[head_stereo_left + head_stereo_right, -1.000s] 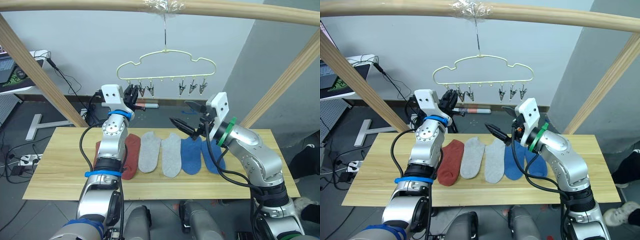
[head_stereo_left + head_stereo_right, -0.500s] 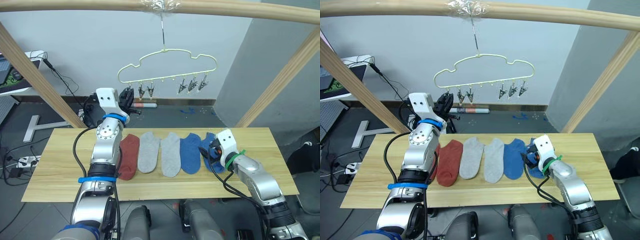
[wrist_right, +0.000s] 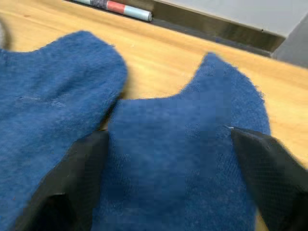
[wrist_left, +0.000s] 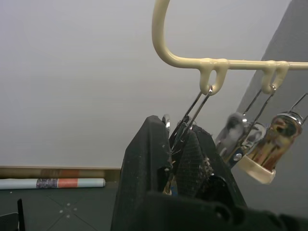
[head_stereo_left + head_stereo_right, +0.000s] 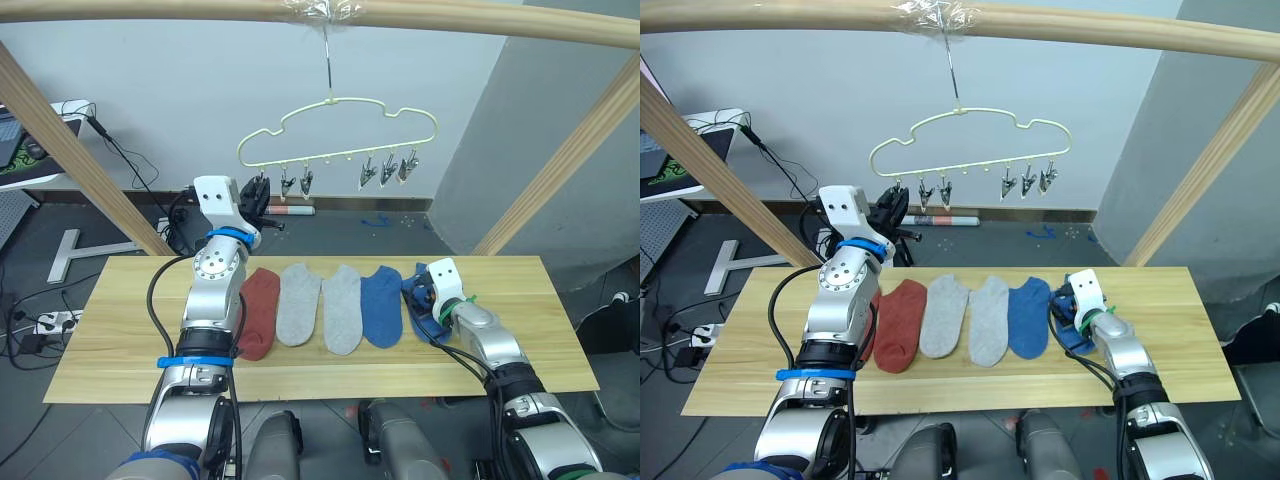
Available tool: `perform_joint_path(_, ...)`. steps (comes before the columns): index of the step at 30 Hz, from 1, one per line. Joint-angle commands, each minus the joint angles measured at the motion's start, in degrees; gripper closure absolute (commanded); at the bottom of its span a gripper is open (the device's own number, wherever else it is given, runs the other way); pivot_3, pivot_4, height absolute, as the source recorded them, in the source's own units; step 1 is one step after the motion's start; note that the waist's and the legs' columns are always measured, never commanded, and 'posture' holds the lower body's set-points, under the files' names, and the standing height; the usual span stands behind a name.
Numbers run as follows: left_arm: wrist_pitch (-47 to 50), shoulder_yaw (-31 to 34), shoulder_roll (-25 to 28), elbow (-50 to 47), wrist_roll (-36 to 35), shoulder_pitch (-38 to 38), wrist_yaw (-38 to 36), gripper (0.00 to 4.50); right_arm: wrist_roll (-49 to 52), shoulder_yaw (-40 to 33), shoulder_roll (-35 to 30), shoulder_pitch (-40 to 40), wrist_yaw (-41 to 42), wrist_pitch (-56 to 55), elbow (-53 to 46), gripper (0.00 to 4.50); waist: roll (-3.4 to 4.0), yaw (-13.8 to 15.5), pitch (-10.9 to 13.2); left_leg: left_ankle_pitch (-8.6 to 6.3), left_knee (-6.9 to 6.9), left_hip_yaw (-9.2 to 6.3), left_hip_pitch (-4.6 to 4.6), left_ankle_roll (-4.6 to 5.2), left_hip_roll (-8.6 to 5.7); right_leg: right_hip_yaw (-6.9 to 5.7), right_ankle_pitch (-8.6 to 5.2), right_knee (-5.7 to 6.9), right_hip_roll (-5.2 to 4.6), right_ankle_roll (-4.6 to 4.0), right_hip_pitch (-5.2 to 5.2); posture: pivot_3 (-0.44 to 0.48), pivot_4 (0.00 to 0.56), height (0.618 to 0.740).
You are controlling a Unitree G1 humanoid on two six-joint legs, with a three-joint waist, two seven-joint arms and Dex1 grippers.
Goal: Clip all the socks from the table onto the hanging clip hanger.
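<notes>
No legible brand, label or writing is seen on any item; a rolled paper tube with a red-orange band [image 4: 53,183] is lying on the floor by the wall, its print unreadable.

A long light yellowish wood plank table [image 5: 110,340] is shown with short ankle socks laid side by side in a row across its middle: a rust-red fabric sock [image 5: 260,312], two light grey fabric socks [image 5: 298,303] [image 5: 341,308], a blue fabric sock [image 5: 382,306], and a second blue fabric sock [image 3: 178,159] at the row's right end, its edge touching the first blue one. A second rust-red piece is mostly hidden behind the left arm. Bare wood is left wide at both table ends and along the near edge.

A thin pale-yellow cloud-outline wire clip hanger [image 5: 340,125] is hung by its metal hook from a round pale wooden pole [image 5: 150,10], well above the table's far edge. Small dark metal clips are spaced along its bar.

The left gripper [image 4: 174,154] is raised at the hanger's left end, its two black fingers closed tight onto the leftmost metal clip [image 4: 192,113].

The right gripper [image 3: 168,178] is lowered onto the rightmost blue sock, fingers spread wide to either side of the fabric, pressed on it but not pinched.
</notes>
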Motion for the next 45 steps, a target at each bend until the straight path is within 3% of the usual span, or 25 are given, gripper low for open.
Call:
perform_joint_path(1,0.51,0.78,0.71,-2.66,-0.48,0.92,-0.1,4.23,-0.68,-0.67,-1.22,1.99,0.98,1.7,2.17,1.56,0.0,0.01,0.0,0.0,0.01,0.0,0.02,0.0,0.0,0.01,0.01,0.02,-0.01,0.01,0.01,-0.053,0.259,0.74)
perform_joint_path(9,3.63,1.92,0.58,-4.76,-3.11,2.13,-1.05,4.23,-0.37,-0.04,-4.31,6.76,6.56,1.92,-7.74,4.3,0.0,0.21,-0.02,0.0,0.04,0.0,0.03,0.0,0.01,0.02,0.03,0.02,-0.03,0.06,0.05,-0.041,0.254,0.74)
perform_joint_path(10,4.39,2.11,0.86,-5.26,-4.0,2.29,-1.81,4.23,-0.5,0.24,-5.39,7.64,7.69,2.14,-10.56,4.45,0.0,0.2,-0.02,0.0,0.03,0.0,0.02,0.0,0.01,0.02,0.03,0.03,-0.04,0.06,0.03,-0.041,0.254,0.74)
perform_joint_path(16,8.67,3.43,2.47,-8.41,-7.46,3.69,-4.28,4.23,-1.72,1.59,-10.69,11.22,12.22,0.8,-22.25,4.45,0.03,-0.24,-0.01,0.0,0.01,0.05,0.03,-0.01,-0.01,0.05,0.03,0.06,0.02,0.06,-0.04,-0.048,0.241,0.74)
perform_joint_path(20,24.7,8.71,2.13,-13.99,-21.05,4.65,-6.21,4.23,-3.18,6.58,-14.18,11.37,19.45,-4.16,-37.59,4.45,0.04,-0.57,0.0,0.01,0.01,0.0,0.06,-0.01,0.05,0.03,0.03,0.18,0.1,0.06,-0.08,-0.048,0.241,0.74)
perform_joint_path(22,30.95,11.12,2.46,-15.89,-26.31,4.34,-5.9,4.23,-4.48,9.73,-13.52,9.97,20.48,-4.79,-40.74,4.45,0.04,-0.94,0.0,0.01,0.01,-0.06,0.09,-0.01,0.08,-0.02,0.03,0.18,0.13,0.06,-0.06,-0.048,0.241,0.74)
perform_joint_path(26,43.3,16.08,2.59,-19.27,-38.1,2.57,-3.39,4.23,-9.11,16.2,-8.13,3.5,19.17,-7.05,-39.07,4.45,0.04,-1.17,0.01,0.02,0.02,-0.11,0.1,-0.03,0.07,-0.05,0.03,0.2,0.14,0.06,-0.05,-0.029,0.244,0.74)
perform_joint_path(35,51.99,19.87,0.57,-24.52,-50.18,1.91,3.36,4.23,-12.34,19.47,3.1,-7.28,15.37,-10.29,-26.52,4.45,-0.02,0.43,0.04,0.03,0.03,-0.11,-0.06,-0.06,0.04,-0.03,0.03,0.07,-0.05,0.05,-0.08,-0.001,0.251,0.74)
perform_joint_path(45,53.97,19.2,0.65,-28.49,-55.24,4.7,7.09,4.23,-13.43,19.19,6.23,-12.17,14.96,-13.19,-22.5,4.45,-0.03,1.46,0.08,0.03,0.03,-0.13,-0.06,-0.07,0.02,-0.02,0.03,0.08,-0.09,0.04,-0.07,0.026,0.257,0.74)
